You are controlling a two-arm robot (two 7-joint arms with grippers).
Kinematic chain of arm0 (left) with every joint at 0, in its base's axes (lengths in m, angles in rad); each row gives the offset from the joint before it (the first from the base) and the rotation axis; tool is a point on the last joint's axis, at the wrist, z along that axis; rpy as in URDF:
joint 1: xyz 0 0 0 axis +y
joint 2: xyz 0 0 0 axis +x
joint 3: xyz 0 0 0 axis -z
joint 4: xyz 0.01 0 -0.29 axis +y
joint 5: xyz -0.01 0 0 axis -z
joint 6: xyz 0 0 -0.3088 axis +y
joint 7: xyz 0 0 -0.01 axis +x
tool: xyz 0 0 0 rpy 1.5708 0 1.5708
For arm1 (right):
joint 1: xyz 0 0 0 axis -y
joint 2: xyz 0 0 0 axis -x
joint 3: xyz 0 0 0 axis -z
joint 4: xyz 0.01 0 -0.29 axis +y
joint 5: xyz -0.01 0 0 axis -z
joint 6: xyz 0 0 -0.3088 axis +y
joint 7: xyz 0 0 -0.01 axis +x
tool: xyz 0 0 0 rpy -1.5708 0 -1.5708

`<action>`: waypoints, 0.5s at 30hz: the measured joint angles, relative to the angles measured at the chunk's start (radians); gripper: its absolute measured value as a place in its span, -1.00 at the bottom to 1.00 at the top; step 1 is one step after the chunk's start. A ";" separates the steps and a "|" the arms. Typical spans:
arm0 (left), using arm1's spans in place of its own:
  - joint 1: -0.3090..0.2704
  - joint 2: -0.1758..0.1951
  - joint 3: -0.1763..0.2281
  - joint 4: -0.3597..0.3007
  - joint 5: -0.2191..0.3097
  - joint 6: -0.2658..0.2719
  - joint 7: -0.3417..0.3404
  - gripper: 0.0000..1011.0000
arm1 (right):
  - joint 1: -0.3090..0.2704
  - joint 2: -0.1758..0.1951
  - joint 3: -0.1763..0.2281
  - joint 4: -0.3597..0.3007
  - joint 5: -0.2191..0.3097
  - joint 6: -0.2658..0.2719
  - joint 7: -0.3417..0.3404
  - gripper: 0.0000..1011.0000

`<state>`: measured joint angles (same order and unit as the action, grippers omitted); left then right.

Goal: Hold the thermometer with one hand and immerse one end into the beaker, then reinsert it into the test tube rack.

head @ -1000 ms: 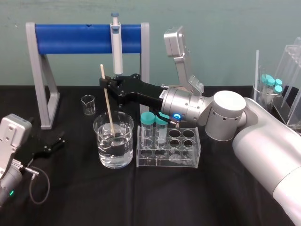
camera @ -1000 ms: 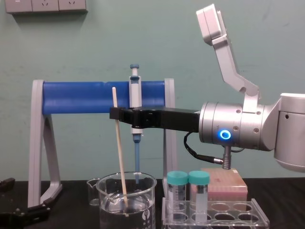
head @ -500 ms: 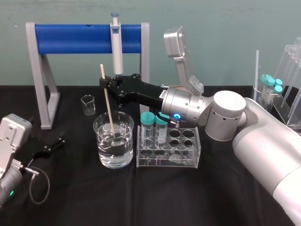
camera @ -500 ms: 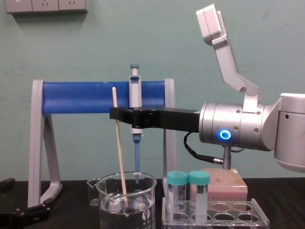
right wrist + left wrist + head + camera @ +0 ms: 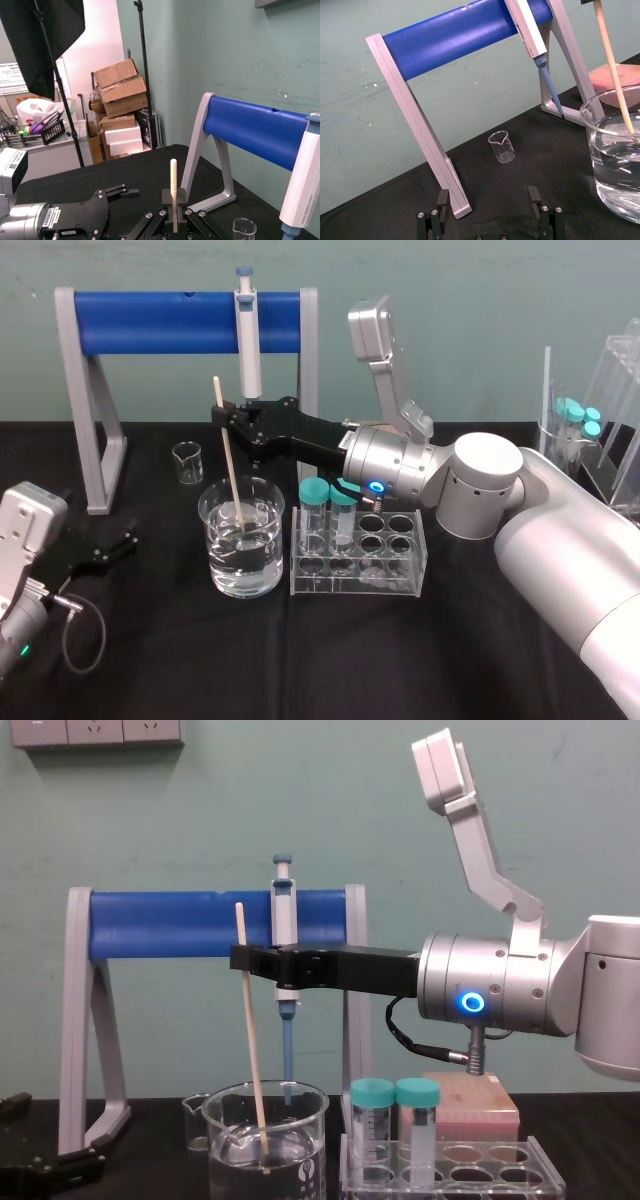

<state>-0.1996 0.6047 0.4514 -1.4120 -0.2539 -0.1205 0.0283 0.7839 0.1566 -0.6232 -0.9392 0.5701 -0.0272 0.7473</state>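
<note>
The right gripper (image 5: pixel 222 418) is reaching out above the table (image 5: pixel 150 660) and is gripping the thermometer (image 5: pixel 229 455) near its upper end, its fingers clamped on the thin rod. The thermometer is leaning slightly, with its lower end dipping into the water in the beaker (image 5: pixel 262 565), which is standing just to the left of the test tube rack (image 5: pixel 412 565). Two green-capped tubes (image 5: pixel 314 495) are sitting at the rack's left end. Behind, a pipette (image 5: pixel 246 340) is hanging on the blue-barred stand (image 5: pixel 150 322). The left gripper (image 5: pixel 118 543) is lying low at the left, apart from the beaker, its fingers spread apart.
</note>
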 joint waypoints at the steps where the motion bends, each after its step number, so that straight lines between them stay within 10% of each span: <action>1: 0.000 0.000 0.000 0.000 0.000 0.000 0.000 0.99 | 0.000 0.000 0.000 0.000 0.000 0.000 0.000 -0.91; 15: 0.000 0.000 0.000 0.000 0.000 0.000 0.000 0.99 | 0.000 0.000 0.000 0.000 0.000 0.000 0.000 -0.91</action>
<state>-0.1995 0.6047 0.4514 -1.4119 -0.2539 -0.1205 0.0283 0.7839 0.1566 -0.6232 -0.9392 0.5701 -0.0272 0.7473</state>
